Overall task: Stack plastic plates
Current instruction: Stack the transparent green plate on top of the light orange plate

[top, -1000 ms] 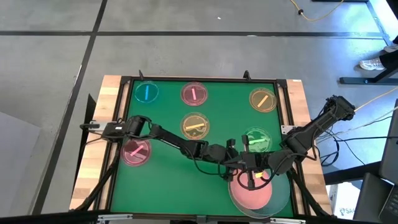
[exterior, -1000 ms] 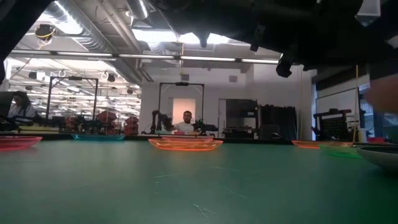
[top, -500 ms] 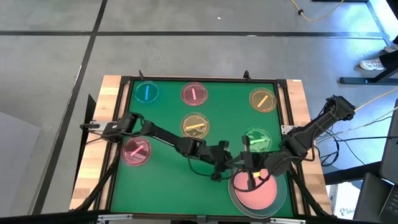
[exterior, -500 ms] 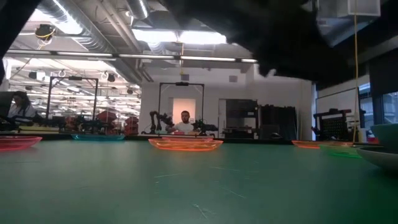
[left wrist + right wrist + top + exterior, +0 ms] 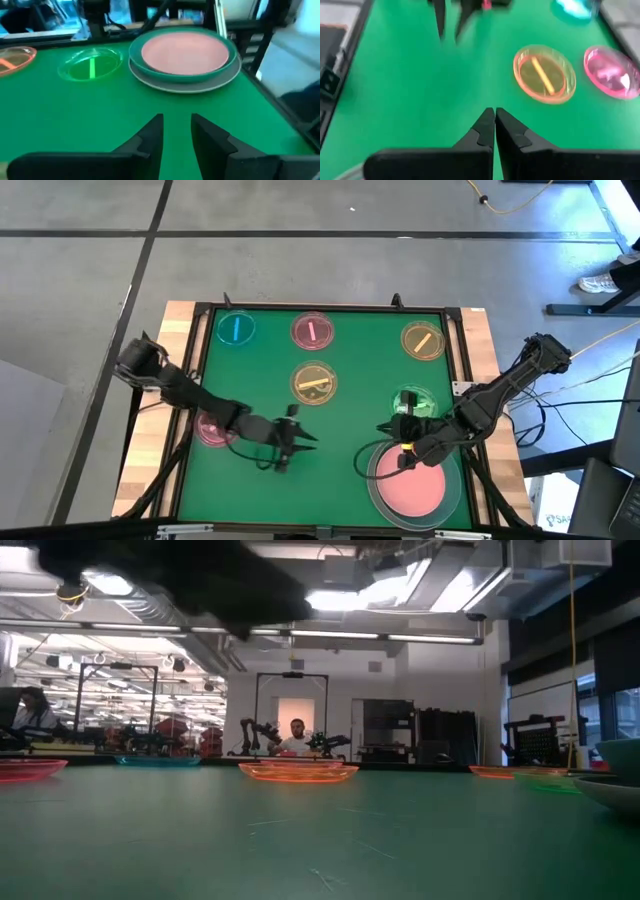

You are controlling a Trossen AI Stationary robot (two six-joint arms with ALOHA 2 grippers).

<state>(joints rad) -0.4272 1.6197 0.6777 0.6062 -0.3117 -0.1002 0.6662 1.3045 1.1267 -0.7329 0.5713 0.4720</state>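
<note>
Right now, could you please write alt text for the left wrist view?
A large pink plate sits stacked on teal and grey-white plates on the green table, beyond the empty, slightly open left gripper. A small green plate lies beside the stack.

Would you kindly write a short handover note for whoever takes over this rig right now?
Left pincer: open, empty, over the bare mat mid-table.
Right pincer: shut, empty, beside the large stack's rim.
Done: large pink plate sits in the teal plate on the grey-white plate, on the right arm's side.
Left: six small plates lie apart: blue, pink, amber, yellow, green, second pink.
</note>
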